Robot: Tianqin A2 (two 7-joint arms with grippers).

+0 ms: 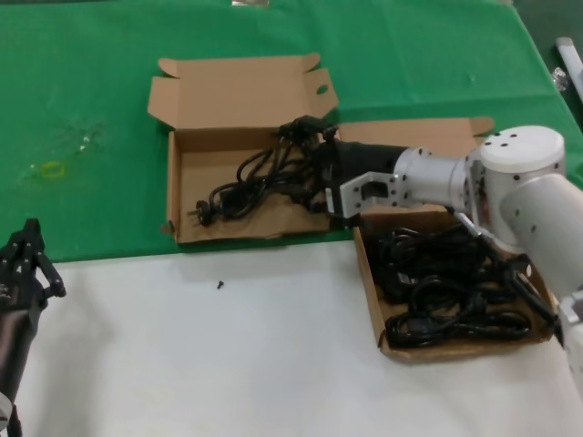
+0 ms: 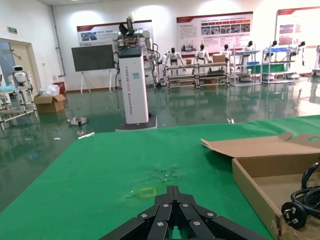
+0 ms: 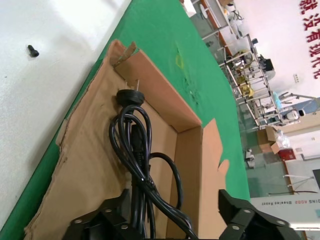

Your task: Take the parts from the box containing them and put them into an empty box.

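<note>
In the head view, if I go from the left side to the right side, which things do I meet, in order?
left gripper → small black screw on the white surface → left box holding one cord → right gripper over that box's right edge → right box full of cords.

A green cloth (image 1: 100, 109) covered the upper part of the head view, and a white tabletop (image 1: 200, 355) filled the lower part. A small black screw (image 1: 219, 285) lay on the white just left of centre. A faint yellow ring mark (image 1: 53, 169) sat on the cloth at left.
</note>
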